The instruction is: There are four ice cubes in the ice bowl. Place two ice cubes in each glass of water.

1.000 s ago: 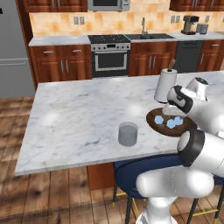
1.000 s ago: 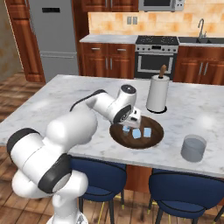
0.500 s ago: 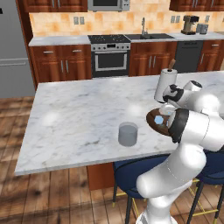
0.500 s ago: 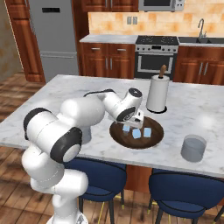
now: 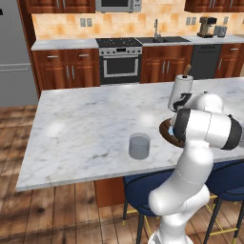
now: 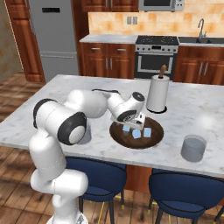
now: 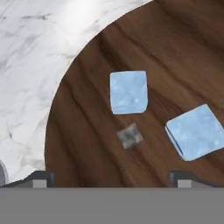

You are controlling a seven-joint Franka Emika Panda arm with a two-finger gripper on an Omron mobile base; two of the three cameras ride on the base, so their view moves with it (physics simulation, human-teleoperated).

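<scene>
The dark-brown ice bowl (image 6: 154,140) sits near the island's front edge, right of centre. Three pale-blue ice cubes (image 6: 137,134) lie in it. My gripper (image 6: 132,125) hangs low over the bowl's left part, open and holding nothing. In the hand view, two ice cubes (image 7: 128,92) rest on the bowl's wood (image 7: 87,144) just ahead of my gripper (image 7: 111,180), and the fingertips (image 7: 41,179) stand wide apart. One glass of water (image 6: 193,148) is right of the bowl. The other glass (image 5: 139,146) stands to its left. My arm hides most of the bowl (image 5: 165,131) in the left base view.
A white paper-towel roll (image 6: 158,93) stands just behind the bowl. The marble island top (image 6: 197,109) stretches wide to the left and back. Blue stools (image 6: 183,192) sit under the front edge. My own elbow (image 6: 65,122) bulges over the counter's front left.
The arm has folded closer to the bowl and the hand has dropped lower over the bowl's left side. The cubes and the glasses have stayed put.
</scene>
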